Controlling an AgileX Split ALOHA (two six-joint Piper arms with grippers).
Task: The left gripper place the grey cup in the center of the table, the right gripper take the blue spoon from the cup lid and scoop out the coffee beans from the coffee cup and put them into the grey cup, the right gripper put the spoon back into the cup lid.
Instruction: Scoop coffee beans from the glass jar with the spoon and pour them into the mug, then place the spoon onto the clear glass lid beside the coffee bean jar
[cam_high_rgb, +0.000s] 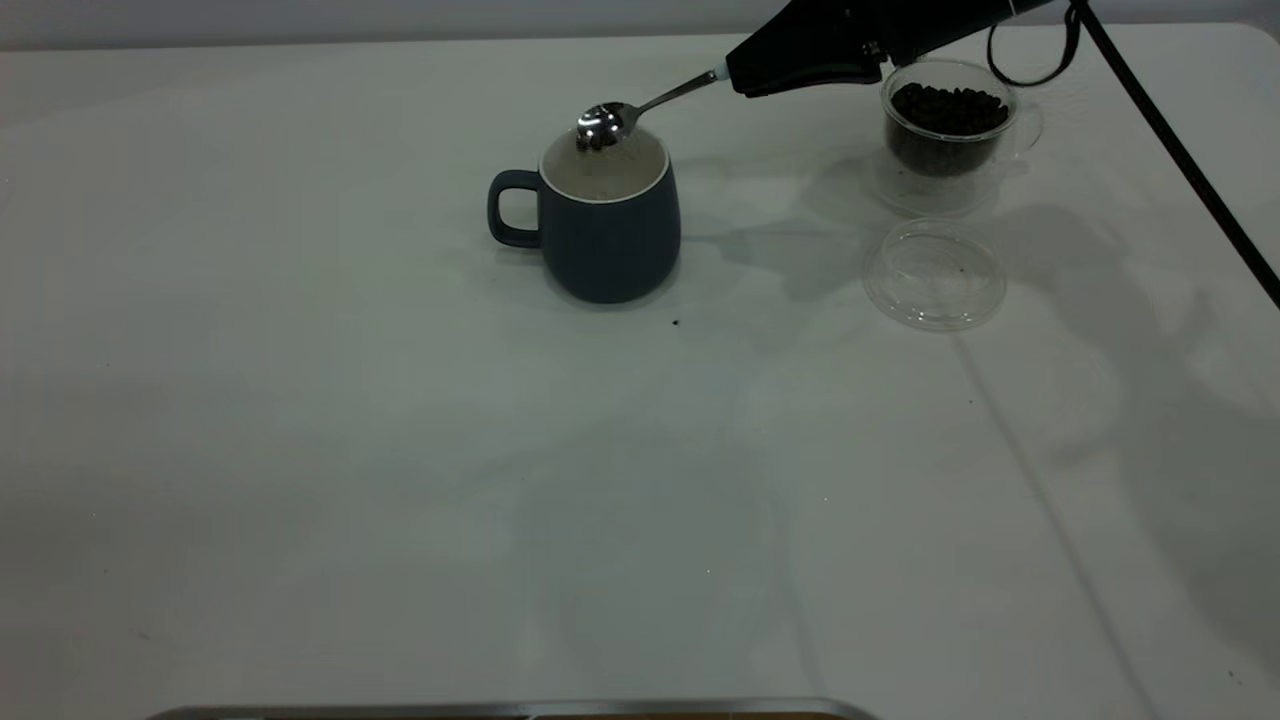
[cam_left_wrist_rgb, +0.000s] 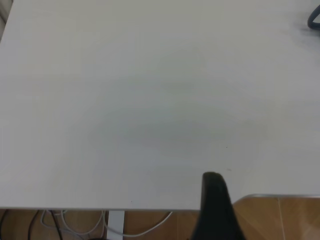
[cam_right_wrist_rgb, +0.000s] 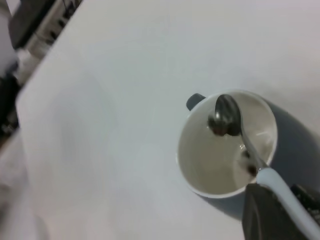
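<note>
Coffee beans (cam_high_rgb: 597, 140) sit in the bowl of the blue spoon (cam_high_rgb: 618, 117), which we hold over the open mouth of the grey cup (cam_high_rgb: 608, 228) near the middle of the table (cam_high_rgb: 300, 450). Our right gripper (cam_high_rgb: 738, 72) is clamped on the spoon's pale handle, reaching across from the far right. In the right wrist view the bowl hangs inside the rim line, toward the handle side of the cup, with a few beans clinging to it and the cup's floor looking nearly bare. We judge the tip-out is the step in hand. The risk is spillage: the bowl is close to the rim, so a fast roll of the wrist could throw beans over the edge, and one dark speck (cam_high_rgb: 675, 322) already lies on the table just in front of the cup. Behind our arm stands the coffee cup (cam_high_rgb: 948, 125), well filled, with the cup lid (cam_high_rgb: 934, 273) lying empty near it. Our left gripper (cam_left_wrist_rgb: 216, 210) is parked at the table's edge; we cannot tell how its jaws stand.
</note>
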